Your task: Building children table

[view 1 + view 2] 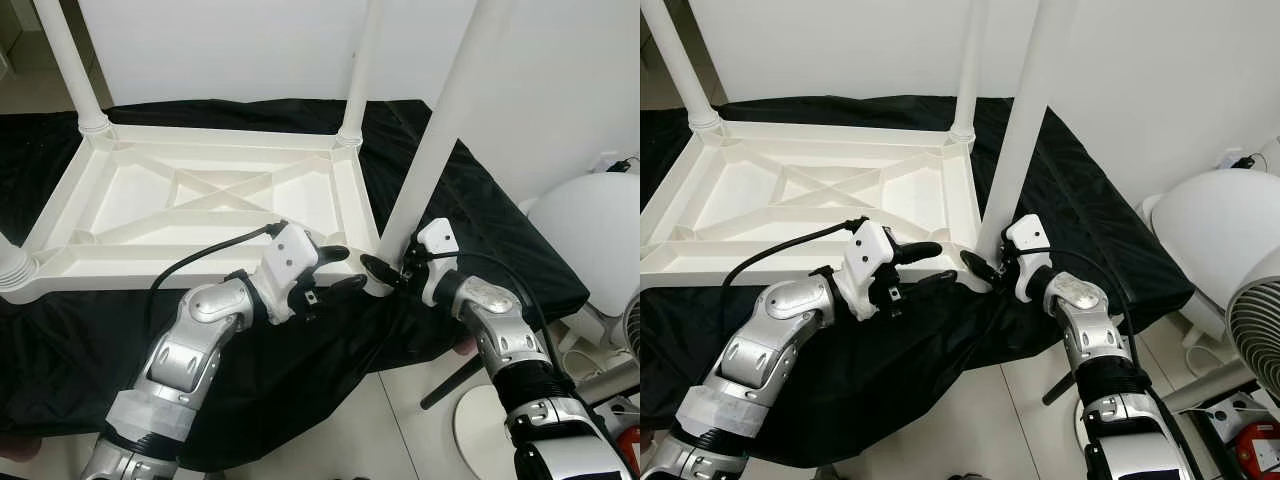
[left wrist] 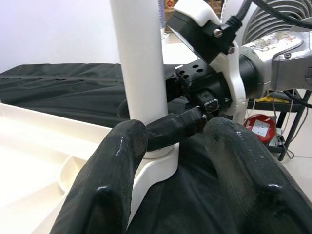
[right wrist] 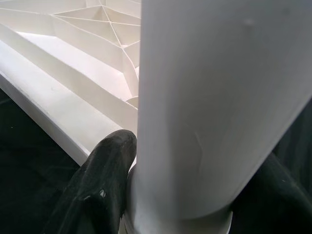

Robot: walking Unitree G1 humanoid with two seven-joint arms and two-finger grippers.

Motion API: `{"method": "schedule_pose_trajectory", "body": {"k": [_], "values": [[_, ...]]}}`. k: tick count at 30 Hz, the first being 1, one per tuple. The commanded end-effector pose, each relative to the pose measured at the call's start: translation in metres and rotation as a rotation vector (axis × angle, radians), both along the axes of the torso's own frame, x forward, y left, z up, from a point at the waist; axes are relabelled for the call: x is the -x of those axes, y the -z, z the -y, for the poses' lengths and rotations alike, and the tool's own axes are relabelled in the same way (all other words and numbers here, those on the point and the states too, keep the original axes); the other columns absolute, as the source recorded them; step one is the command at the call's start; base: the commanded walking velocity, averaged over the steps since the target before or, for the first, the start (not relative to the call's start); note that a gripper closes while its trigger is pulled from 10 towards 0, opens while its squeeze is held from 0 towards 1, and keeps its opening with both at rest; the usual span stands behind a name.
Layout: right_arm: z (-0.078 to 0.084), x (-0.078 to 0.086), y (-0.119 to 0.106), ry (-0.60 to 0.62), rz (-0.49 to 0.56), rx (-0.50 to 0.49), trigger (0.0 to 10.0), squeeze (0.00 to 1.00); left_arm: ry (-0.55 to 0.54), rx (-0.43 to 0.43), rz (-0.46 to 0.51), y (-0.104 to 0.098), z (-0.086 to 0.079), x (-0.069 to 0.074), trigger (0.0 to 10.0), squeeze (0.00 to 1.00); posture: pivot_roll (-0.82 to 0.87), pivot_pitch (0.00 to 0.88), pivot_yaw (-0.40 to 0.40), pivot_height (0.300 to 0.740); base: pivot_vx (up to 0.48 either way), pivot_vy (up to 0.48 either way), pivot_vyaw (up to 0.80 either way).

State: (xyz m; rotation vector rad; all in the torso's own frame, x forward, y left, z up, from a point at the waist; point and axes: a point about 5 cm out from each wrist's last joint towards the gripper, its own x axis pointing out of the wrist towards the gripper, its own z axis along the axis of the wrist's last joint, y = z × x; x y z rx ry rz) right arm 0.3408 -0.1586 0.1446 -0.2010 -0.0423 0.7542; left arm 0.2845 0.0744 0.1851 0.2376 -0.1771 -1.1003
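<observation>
A white plastic children's table (image 1: 150, 200) lies upside down on a black cloth. A white leg (image 1: 440, 130) stands in its near right corner socket. My right gripper (image 1: 385, 270) is shut on the base of that leg, one finger (image 3: 105, 165) pressed against each side. My left gripper (image 1: 345, 268) is open just left of the same corner, at the table's front rim. Its two fingers (image 2: 112, 170) are spread toward the leg's base (image 2: 156, 165) and hold nothing. Three other legs stand in the far left (image 1: 70, 60), far right (image 1: 360, 70) and near left (image 1: 10, 265) corners.
The black cloth (image 1: 300, 350) hangs over the front edge toward the pale floor. A white rounded appliance (image 1: 590, 220), a fan (image 1: 1255, 320) and a red object (image 1: 1260, 445) crowd the right side. A white wall stands behind the table.
</observation>
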Motion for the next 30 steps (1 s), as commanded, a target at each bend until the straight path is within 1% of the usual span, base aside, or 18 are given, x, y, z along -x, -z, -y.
{"method": "schedule_pose_trajectory", "body": {"k": [1,3,4,6,7,8,10,13,14,15,16,19,20,22,23,25,28,30], "values": [[-0.004,0.001,0.007,-0.006,-0.04,-0.018,10.0,0.0,-0.079,0.007,0.015,-0.003,-0.004,-0.004,10.0,0.0,0.09,0.076,-0.074,0.74,0.0,0.0,0.0],[-0.009,0.004,0.008,0.01,-0.07,-0.074,10.0,0.0,-0.083,0.007,0.016,-0.002,-0.005,-0.003,10.0,0.0,0.09,0.079,-0.078,0.74,0.0,0.0,0.0],[-0.009,0.004,0.008,0.01,-0.07,-0.074,10.0,0.0,-0.083,0.007,0.016,-0.002,-0.005,-0.003,10.0,0.0,0.09,0.079,-0.078,0.74,0.0,0.0,0.0],[-0.013,0.006,0.008,0.037,-0.086,-0.115,10.0,0.0,-0.089,0.009,0.013,-0.001,-0.005,-0.003,10.0,0.0,0.08,0.082,-0.086,0.74,0.0,0.0,0.0],[-0.013,0.006,0.008,0.037,-0.086,-0.115,10.0,0.0,-0.089,0.009,0.013,-0.001,-0.005,-0.003,10.0,0.0,0.08,0.082,-0.086,0.74,0.0,0.0,0.0],[-0.015,0.007,0.009,0.064,-0.093,-0.131,10.0,0.0,-0.092,0.011,0.012,-0.001,-0.005,-0.002,10.0,0.0,0.08,0.083,-0.087,0.74,0.0,0.0,0.0],[-0.021,0.009,0.009,0.167,-0.086,-0.161,10.0,0.0,-0.098,0.018,0.01,-0.001,-0.005,-0.002,10.0,0.0,0.08,0.09,-0.09,0.74,0.0,0.0,0.0],[-0.022,0.009,0.008,0.198,-0.085,-0.173,10.0,0.0,-0.1,0.02,0.009,-0.001,-0.005,-0.002,10.0,0.0,0.08,0.09,-0.09,0.74,0.0,0.0,0.0],[-0.025,0.011,0.008,0.256,-0.082,-0.194,10.0,0.0,-0.101,0.022,0.008,-0.001,-0.004,-0.002,10.0,0.0,0.07,0.091,-0.088,0.74,0.0,0.0,0.0],[-0.025,0.011,0.008,0.256,-0.082,-0.194,10.0,0.0,-0.101,0.022,0.008,-0.001,-0.004,-0.002,10.0,0.0,0.07,0.091,-0.088,0.74,0.0,0.0,0.0],[-0.027,0.012,0.007,0.291,-0.08,-0.208,10.0,0.0,-0.102,0.023,0.008,-0.001,-0.004,-0.002,10.0,0.0,0.07,0.091,-0.088,0.74,0.0,0.0,0.0],[-0.038,0.02,0.013,0.556,-0.119,-0.305,10.0,0.0,-0.1,0.021,0.005,-0.001,-0.006,-0.002,10.0,0.0,0.06,0.094,-0.079,0.74,0.0,0.0,0.0],[-0.041,0.022,0.015,0.607,-0.123,-0.319,10.0,0.0,-0.099,0.021,0.005,-0.001,-0.006,-0.002,10.0,0.0,0.06,0.094,-0.079,0.74,0.0,0.0,0.0],[-0.041,0.022,0.015,0.607,-0.123,-0.319,10.0,0.0,-0.099,0.021,0.005,-0.001,-0.006,-0.002,10.0,0.0,0.06,0.094,-0.079,0.74,0.0,0.0,0.0],[-0.045,0.025,0.017,0.67,-0.118,-0.332,10.0,0.0,-0.097,0.018,0.004,-0.001,-0.006,-0.002,10.0,0.0,0.06,0.095,-0.074,0.74,0.0,0.0,0.0],[-0.053,0.031,0.017,0.758,-0.104,-0.345,10.0,0.0,-0.091,0.017,0.004,-0.001,-0.005,-0.003,10.0,0.0,0.06,0.1,-0.067,0.74,0.0,0.0,0.0],[-0.056,0.033,0.017,0.783,-0.093,-0.345,10.0,0.0,-0.089,0.017,0.004,-0.002,-0.005,-0.003,10.0,0.0,0.06,0.1,-0.067,0.74,0.0,0.0,0.0],[-0.059,0.034,0.008,0.753,-0.047,-0.349,10.0,0.0,-0.084,0.017,0.001,-0.002,-0.005,-0.003,10.0,0.0,0.05,0.108,-0.057,0.74,0.0,0.0,0.0]]}}
